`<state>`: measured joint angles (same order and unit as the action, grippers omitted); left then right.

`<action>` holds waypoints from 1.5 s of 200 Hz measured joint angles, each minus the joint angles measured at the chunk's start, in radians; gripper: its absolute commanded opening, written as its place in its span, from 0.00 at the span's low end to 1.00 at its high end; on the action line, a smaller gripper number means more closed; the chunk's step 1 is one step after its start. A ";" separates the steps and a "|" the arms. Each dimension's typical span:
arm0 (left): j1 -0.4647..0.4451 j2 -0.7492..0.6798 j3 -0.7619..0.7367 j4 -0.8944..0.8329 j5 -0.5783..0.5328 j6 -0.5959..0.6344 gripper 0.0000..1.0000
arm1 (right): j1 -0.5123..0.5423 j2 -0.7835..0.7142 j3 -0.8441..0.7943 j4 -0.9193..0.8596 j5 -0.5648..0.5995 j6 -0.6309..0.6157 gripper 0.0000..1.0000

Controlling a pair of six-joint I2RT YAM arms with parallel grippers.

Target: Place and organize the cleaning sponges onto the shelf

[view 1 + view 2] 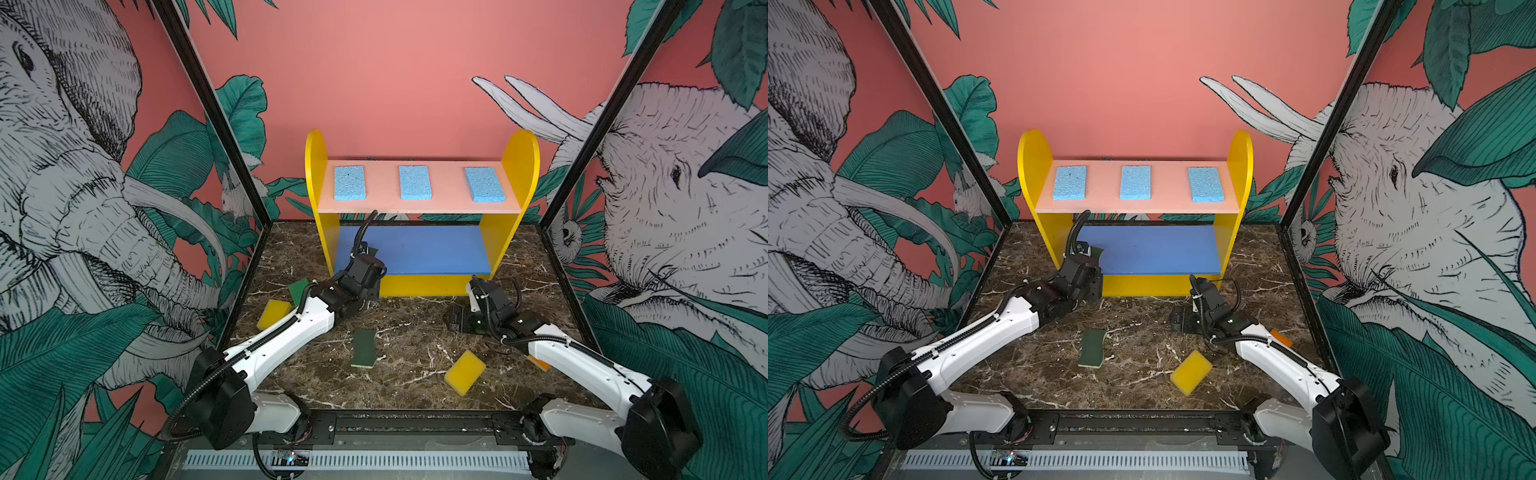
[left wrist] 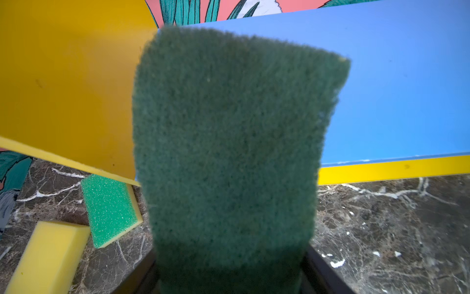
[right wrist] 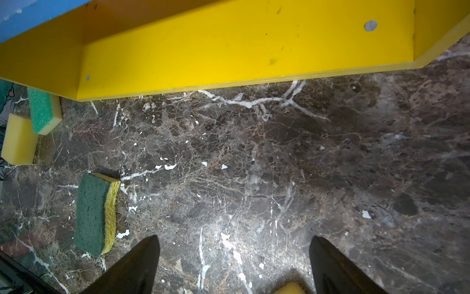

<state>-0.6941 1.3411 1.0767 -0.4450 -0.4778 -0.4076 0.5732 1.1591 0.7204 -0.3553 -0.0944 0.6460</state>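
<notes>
- Held sponge (image 2: pixel 229 152): dark-green, fuzzy scouring face toward the left wrist camera. Its long axis runs away from the claw into the shelf, with the far end over the left end of the blue board (image 1: pixel 436 249), just beside the yellow side panel. Whether it touches the board cannot be told.
- Left gripper (image 2: pixel 231 275): clenched on the near end of the held sponge, with a finger on either flank.
- Blue sponges (image 1: pixel 349 183) (image 1: pixel 414 182) (image 1: pixel 484 184): three porous rectangles lying flat in a row on the pink board (image 1: pixel 440 203), upper centre of frame. Long axes run front to back; the rightmost is slightly skewed.
- Shelf (image 1: pixel 519 166): smooth painted boards with round-topped yellow sides and a yellow base, standing against the back wall.
- Wavy sponge (image 1: pixel 364 348): green pad on yellow foam with curved edges, lying flat at lower centre. Its long axis runs near vertical in frame.
- Right yellow sponge (image 1: pixel 465 372): a rounded block lying on a diagonal, lower centre-right.
- Left yellow sponge (image 1: pixel 273 313) and green sponge (image 1: pixel 298 291): just beside each other at centre-left, near the shelf's left foot. The green one is coarse-celled with a yellow underlayer.
- Orange sponge (image 1: pixel 1281 338): partly hidden behind the right arm.
- Right gripper (image 3: pixel 236 264): released, jaws wide and empty, low over the dark veined marble tabletop (image 1: pixel 415 332) before the shelf's base.
</notes>
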 measured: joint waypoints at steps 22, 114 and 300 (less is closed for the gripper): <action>0.018 0.008 0.000 0.030 0.006 0.013 0.67 | 0.000 0.003 0.000 0.001 -0.001 -0.003 0.94; 0.029 0.043 -0.003 0.172 -0.047 0.045 0.67 | 0.000 0.019 0.000 0.008 -0.023 -0.003 0.94; 0.034 0.156 -0.111 0.407 -0.197 -0.046 0.67 | 0.000 0.019 0.000 0.022 -0.046 -0.003 0.94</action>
<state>-0.6601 1.4967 0.9657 -0.0380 -0.6746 -0.4538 0.5732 1.1786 0.7204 -0.3332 -0.1402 0.6430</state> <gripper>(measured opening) 0.674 0.940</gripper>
